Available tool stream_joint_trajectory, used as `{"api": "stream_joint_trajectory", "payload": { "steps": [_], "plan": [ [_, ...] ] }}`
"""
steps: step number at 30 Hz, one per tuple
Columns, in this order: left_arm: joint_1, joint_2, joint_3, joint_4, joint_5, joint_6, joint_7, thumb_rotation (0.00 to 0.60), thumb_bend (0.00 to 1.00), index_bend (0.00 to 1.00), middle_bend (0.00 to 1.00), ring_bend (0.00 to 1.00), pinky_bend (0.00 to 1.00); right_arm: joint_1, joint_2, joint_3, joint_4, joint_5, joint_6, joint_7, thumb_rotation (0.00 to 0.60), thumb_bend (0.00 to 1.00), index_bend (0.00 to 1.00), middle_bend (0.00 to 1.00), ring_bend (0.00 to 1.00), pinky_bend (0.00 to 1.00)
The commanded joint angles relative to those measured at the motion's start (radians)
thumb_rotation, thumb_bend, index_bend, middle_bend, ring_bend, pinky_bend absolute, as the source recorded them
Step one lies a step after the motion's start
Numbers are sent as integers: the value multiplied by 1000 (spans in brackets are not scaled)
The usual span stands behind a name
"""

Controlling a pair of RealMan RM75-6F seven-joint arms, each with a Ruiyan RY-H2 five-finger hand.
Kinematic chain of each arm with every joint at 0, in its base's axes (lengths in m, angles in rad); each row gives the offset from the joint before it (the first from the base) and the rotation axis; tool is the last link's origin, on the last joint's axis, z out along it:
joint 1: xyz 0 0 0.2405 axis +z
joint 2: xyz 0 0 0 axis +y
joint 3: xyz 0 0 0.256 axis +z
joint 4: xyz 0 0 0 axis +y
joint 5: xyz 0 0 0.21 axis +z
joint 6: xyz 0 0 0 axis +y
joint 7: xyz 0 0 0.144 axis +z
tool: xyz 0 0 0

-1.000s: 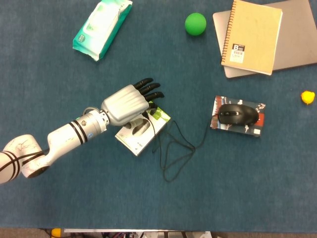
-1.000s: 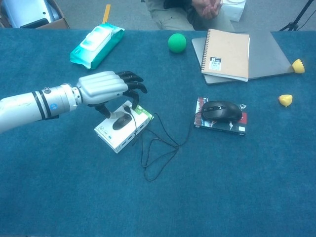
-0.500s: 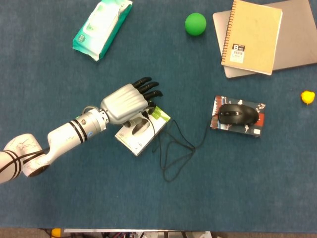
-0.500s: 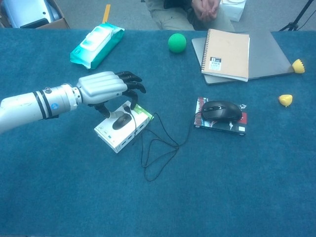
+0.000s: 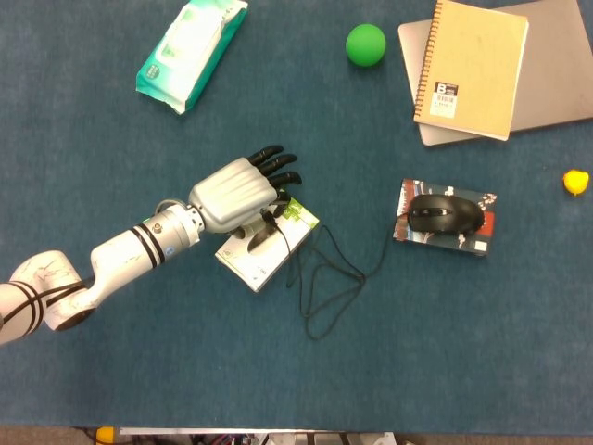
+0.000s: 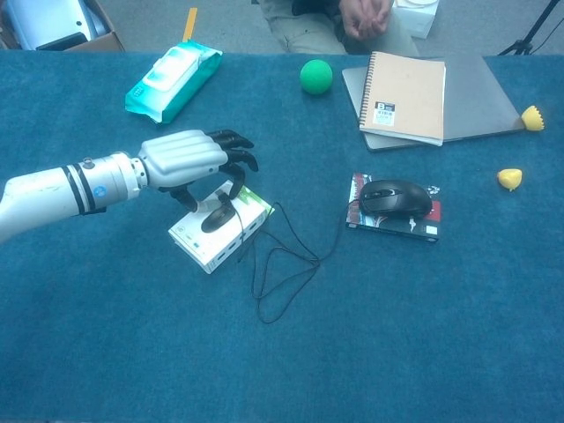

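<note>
Curling dark fingers of the silver left hand down over the plug end of a black cable, itself lying on top of a white and green cardboard box on the blue-covered bench. Reaching with the thumb and one finger to either side of the plug, with the others partly bent and spread just above it. Touching or nearly touching, yet not showing plainly whether clamping on the plug or only bracketing it. Not showing the right hand in either view.

Looping out to the right of the box: the thin black cable, running in slack coils toward a black mouse on a flat printed package well to the right of the box.

Judging the risks:
- Pinching so narrowly on a small plug is probably inviting a slip.
- Pressing off-centre is likely tipping or sliding the light box.
- Dragging the cable across the box's right edge could be snagging it and pulling the box along.
- Going taut, the coils might be tugging at whatever lies at the cable's far end.
</note>
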Motion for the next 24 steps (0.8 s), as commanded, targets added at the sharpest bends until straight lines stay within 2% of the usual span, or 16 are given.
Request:
{"api": "stream_joint_trajectory", "payload": {
  "steps": [1,12,24],
  "plan": [
    [-2,3,-1,-1,0,5,-1,600,371,489,206,7,15,-1,0,1,0,-1,1,1,600,414,566,471,413,497],
    [6,88,-35,-92,-26,52,35,600,370,498,219,13,15,5,-14,3,20,-7,-4,24,600,414,566,471,413,497],
    [59,292,-116,-302,-84,168,162,600,371,512,230,18,15,9,-31,0,46,-16,-8,54,600,414,566,471,413,497]
  ]
}}
